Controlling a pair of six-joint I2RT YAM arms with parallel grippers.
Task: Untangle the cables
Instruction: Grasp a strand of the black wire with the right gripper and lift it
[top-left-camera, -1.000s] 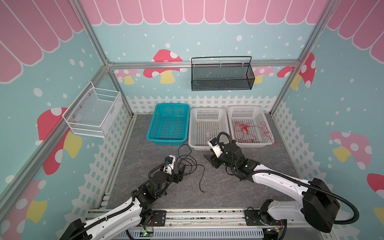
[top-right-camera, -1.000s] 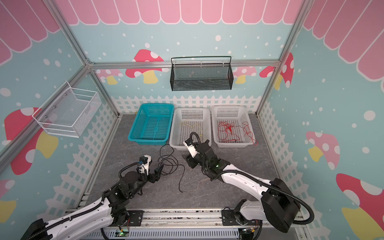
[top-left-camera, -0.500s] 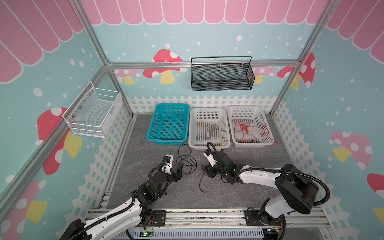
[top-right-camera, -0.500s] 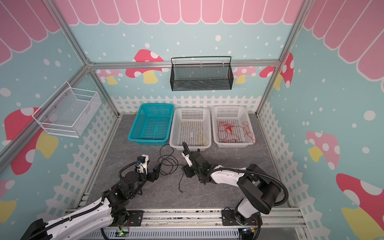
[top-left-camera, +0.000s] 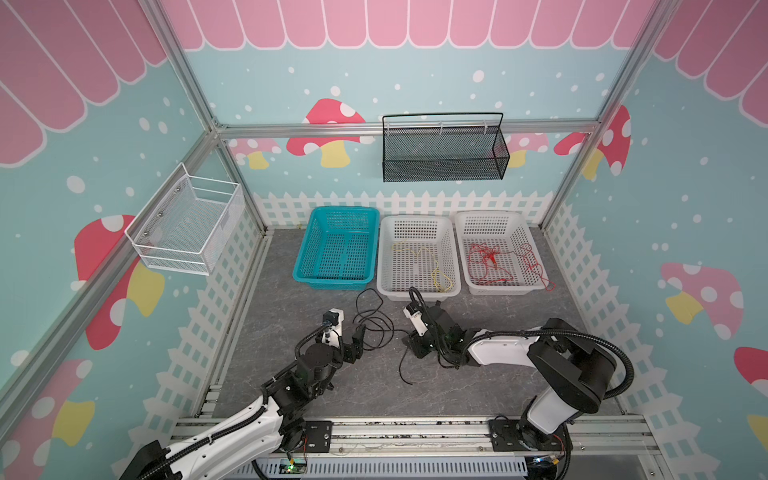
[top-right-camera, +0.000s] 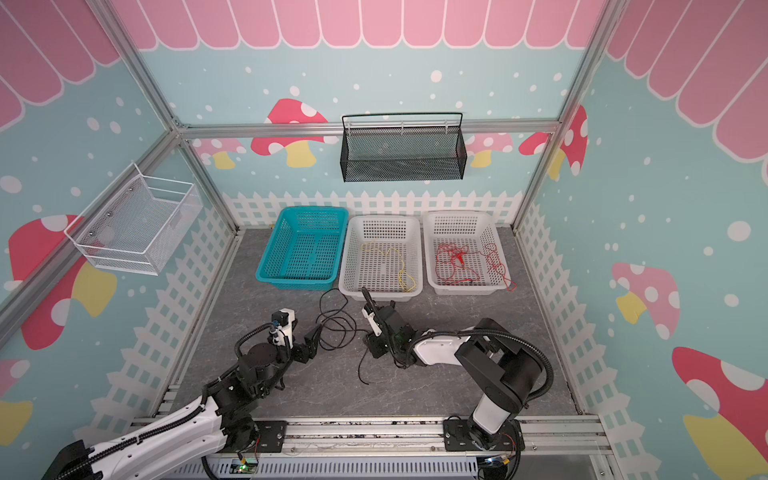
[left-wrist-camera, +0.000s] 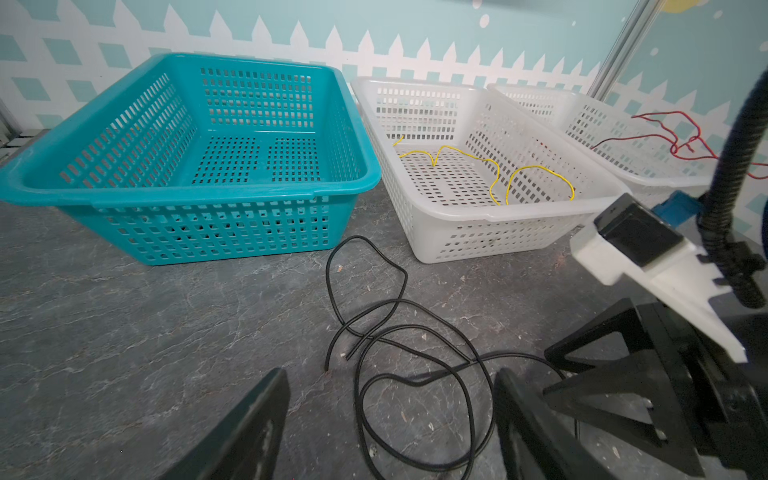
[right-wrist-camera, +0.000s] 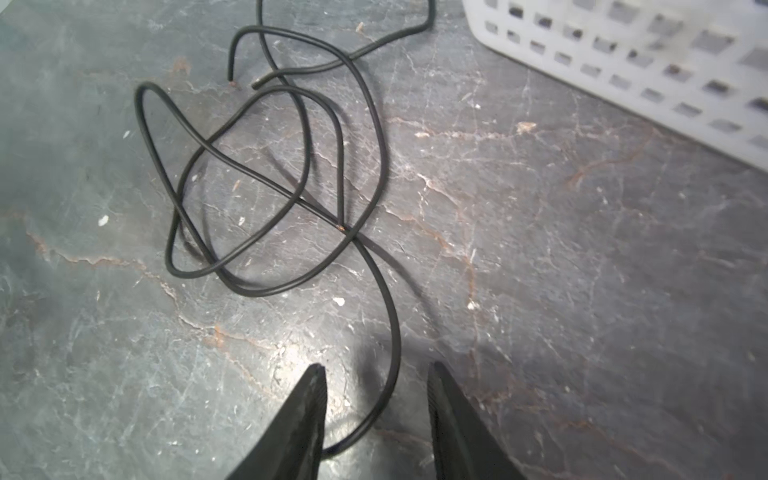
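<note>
A black cable (top-left-camera: 376, 328) lies in tangled loops on the grey table between my two grippers. My left gripper (top-left-camera: 359, 338) is open; in the left wrist view one loop (left-wrist-camera: 401, 307) lies on the table between its wide fingers (left-wrist-camera: 257, 428). My right gripper (top-left-camera: 409, 345) is down at the table, open by a narrow gap. A strand of the black cable (right-wrist-camera: 307, 166) runs between its fingertips (right-wrist-camera: 311, 395) without being clamped. A yellow cable (top-left-camera: 437, 266) lies in the middle white basket (top-left-camera: 415, 218). A red cable (top-left-camera: 490, 255) lies in the right white basket (top-left-camera: 488, 214), one loop hanging over its front corner.
A teal basket (top-left-camera: 305, 253) stands left of the two white ones along the back fence. A black mesh basket (top-left-camera: 442, 149) hangs on the back wall and a white wire basket (top-left-camera: 187, 226) on the left wall. A loose black cable end trails toward the front rail.
My right gripper has come away from the middle basket's front, down and forward to the black cable, and its jaws have narrowed around a strand. The left arm has not moved.
</note>
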